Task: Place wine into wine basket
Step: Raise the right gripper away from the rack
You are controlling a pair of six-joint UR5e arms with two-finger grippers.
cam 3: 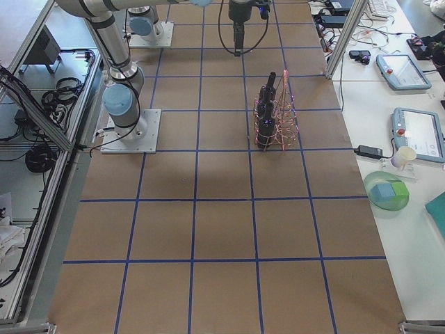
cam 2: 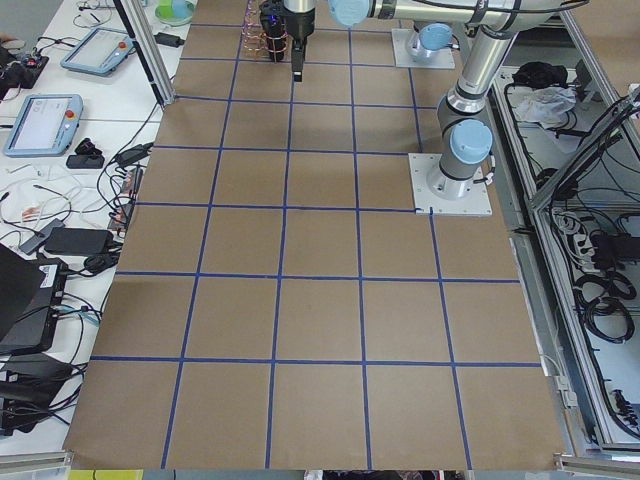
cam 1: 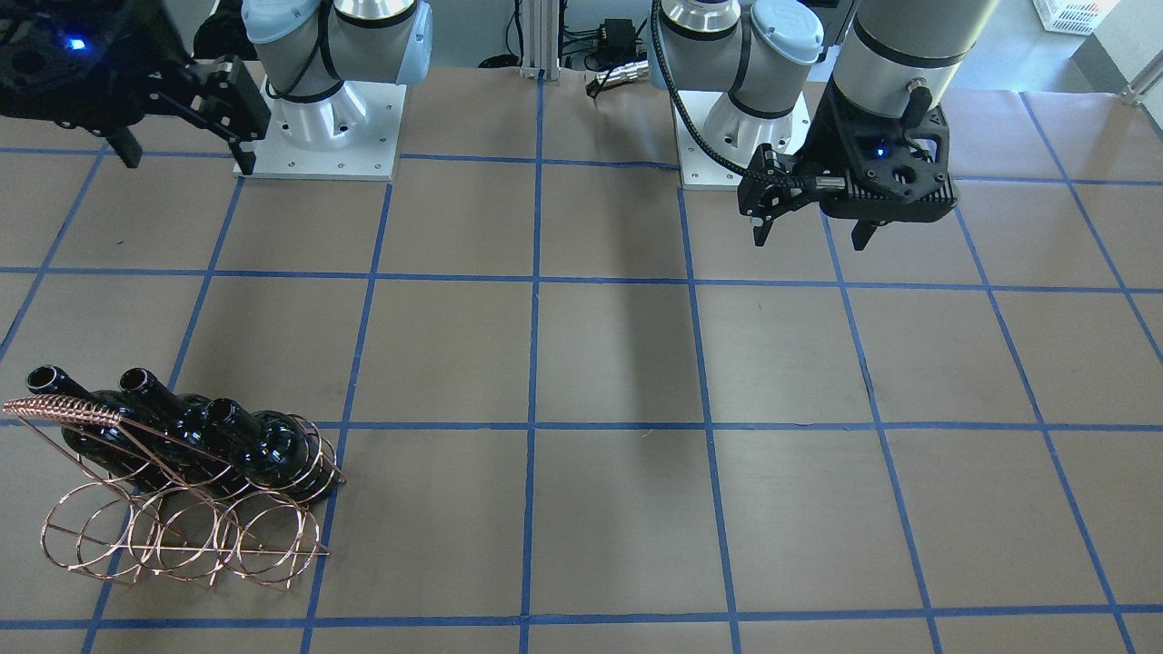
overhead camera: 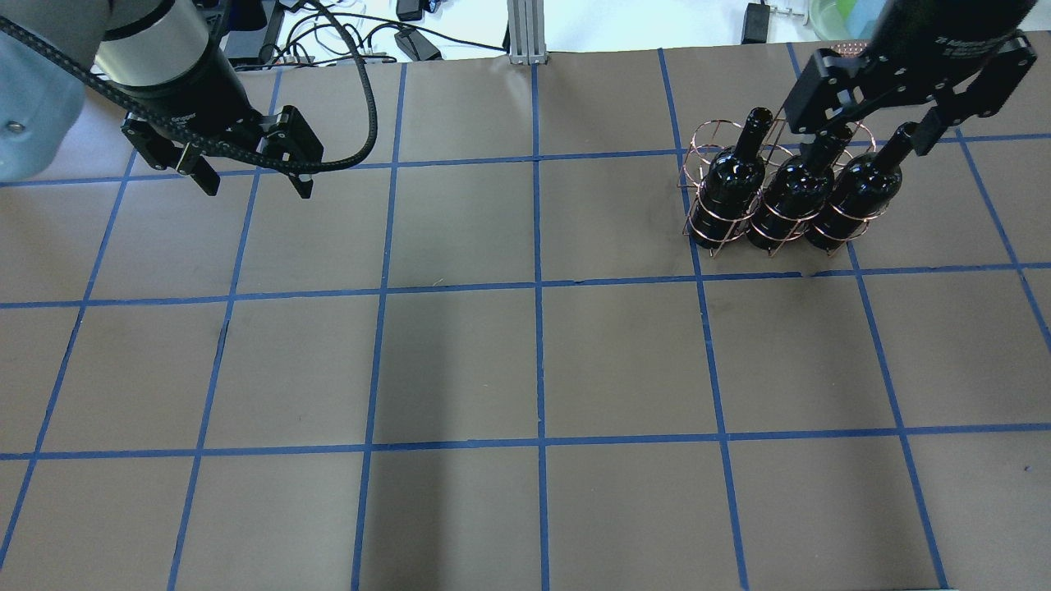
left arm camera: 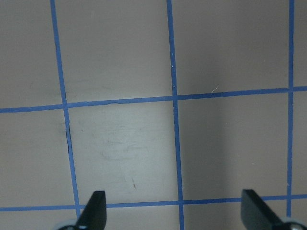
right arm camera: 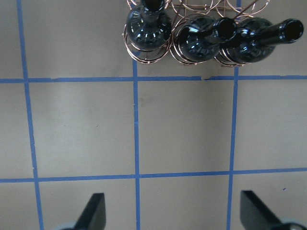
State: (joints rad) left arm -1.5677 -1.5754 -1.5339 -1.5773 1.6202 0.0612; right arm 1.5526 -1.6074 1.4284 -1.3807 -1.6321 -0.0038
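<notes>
Seemingly the job is finished: all three bottles of wine [overhead camera: 788, 193] stand upright in the wine basket [cam 1: 68, 411], at the far right of the counter [overhead camera: 534, 369] as seen from overhead. My right tool [right arm camera: 175, 211] hangs spread wide and empty, the basket just ahead of it. My left tool [overhead camera: 256, 185], also wide and empty, is well apart. The right arm is already up, clear of the necks. The glass is glossy near-black and unlabelled, with long narrow necks. The basket is thin copper wire.
</notes>
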